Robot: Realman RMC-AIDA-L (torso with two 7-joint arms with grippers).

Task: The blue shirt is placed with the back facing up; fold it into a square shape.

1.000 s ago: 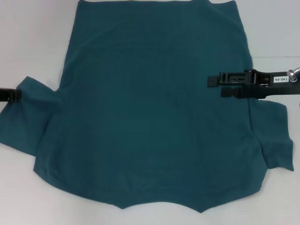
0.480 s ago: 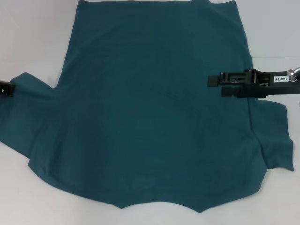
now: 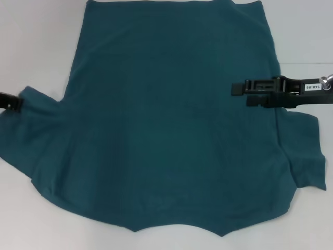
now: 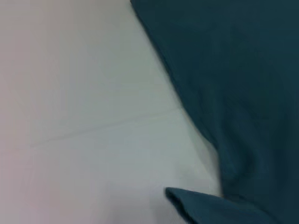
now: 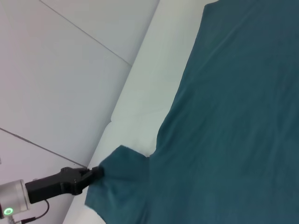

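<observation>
Sleeve tugged inward — left end effector [image 3: 15, 103] pinching blue shirt [image 3: 171, 120], right end effector [image 3: 240, 92] unclear

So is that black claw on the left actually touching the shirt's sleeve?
Touching. In the right wrist view, the left end effector meets the sleeve tip of the blue shirt, with the fabric bunched at its tip. The head view agrees.

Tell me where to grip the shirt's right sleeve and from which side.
Grip the blue shirt's right sleeve at its outer hem, coming from the right. It lies flat and spread, its free edge facing outward, so fingers could probably pinch that edge. The right gripper hovers over the body; the left gripper is at the left sleeve's tip.
</observation>
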